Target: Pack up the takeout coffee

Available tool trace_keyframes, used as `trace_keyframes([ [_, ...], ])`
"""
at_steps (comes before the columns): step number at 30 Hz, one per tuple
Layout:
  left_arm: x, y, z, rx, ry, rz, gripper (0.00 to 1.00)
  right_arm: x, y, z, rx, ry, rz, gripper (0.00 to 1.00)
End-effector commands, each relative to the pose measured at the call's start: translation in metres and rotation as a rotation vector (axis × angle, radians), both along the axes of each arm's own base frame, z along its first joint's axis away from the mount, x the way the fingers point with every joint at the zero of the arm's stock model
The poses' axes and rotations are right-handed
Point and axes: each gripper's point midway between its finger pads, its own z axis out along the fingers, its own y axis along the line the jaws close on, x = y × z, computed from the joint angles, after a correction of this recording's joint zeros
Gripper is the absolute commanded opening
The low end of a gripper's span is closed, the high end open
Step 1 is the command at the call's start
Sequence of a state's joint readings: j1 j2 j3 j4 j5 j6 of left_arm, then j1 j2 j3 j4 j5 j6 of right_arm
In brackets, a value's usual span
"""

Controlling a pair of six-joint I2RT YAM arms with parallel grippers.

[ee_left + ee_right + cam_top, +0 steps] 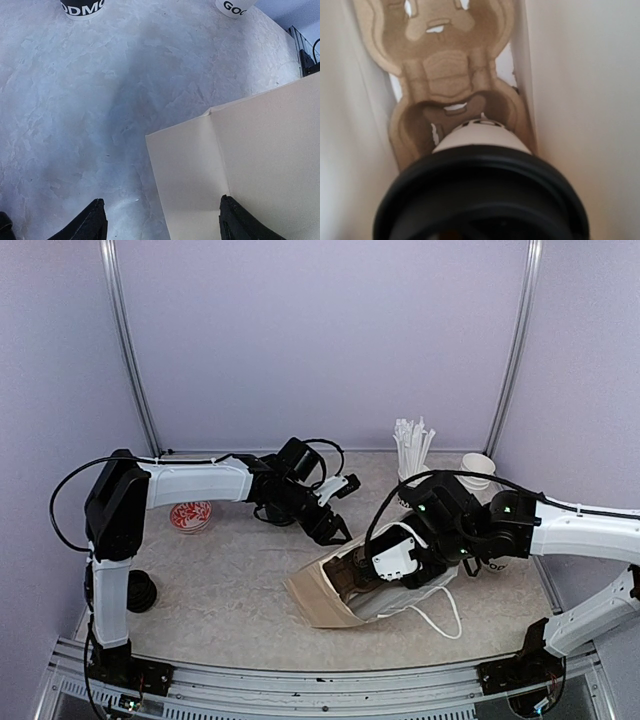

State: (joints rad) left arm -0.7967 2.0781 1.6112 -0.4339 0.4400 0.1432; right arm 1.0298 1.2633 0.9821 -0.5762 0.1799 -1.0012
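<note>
In the right wrist view a takeout coffee cup [480, 140], white with a black lid [480, 195], fills the lower frame, its base pointing into a well of the brown cardboard carrier [445, 70] inside the bag [580, 75]. My right gripper [392, 554] reaches into the mouth of the tan paper bag [325, 610], which lies on its side, and is shut on that cup; its fingers are hidden behind the lid. My left gripper [162, 212] hangs open just above the bag's edge [260, 160], holding nothing. Two more lettered cups [82, 7] [234, 6] stand further off.
A bundle of white straws [412, 445] and lidless white cups [478, 468] stand at the back right. A small dish of red-and-white pieces [190, 516] sits at the left. A lettered cup [497, 566] shows behind my right arm. The bag's white handle [445, 615] trails toward the front.
</note>
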Motion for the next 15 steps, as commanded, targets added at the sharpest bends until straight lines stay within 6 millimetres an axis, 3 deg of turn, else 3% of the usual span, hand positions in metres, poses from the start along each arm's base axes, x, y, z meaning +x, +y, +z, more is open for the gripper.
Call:
trace_keyframes([
  [1, 0.005, -0.004, 0.0, -0.03, 0.005, -0.012, 0.75, -0.001, -0.008, -0.001, -0.017, 0.01, -0.011, 0.41],
  [7, 0.005, -0.004, -0.001, -0.046, 0.026, -0.013, 0.75, -0.014, -0.011, -0.007, -0.034, 0.064, 0.023, 0.41],
  [15, 0.002, -0.004, -0.002, -0.048, 0.036, -0.022, 0.75, -0.01, -0.008, -0.006, -0.023, 0.043, 0.029, 0.4],
])
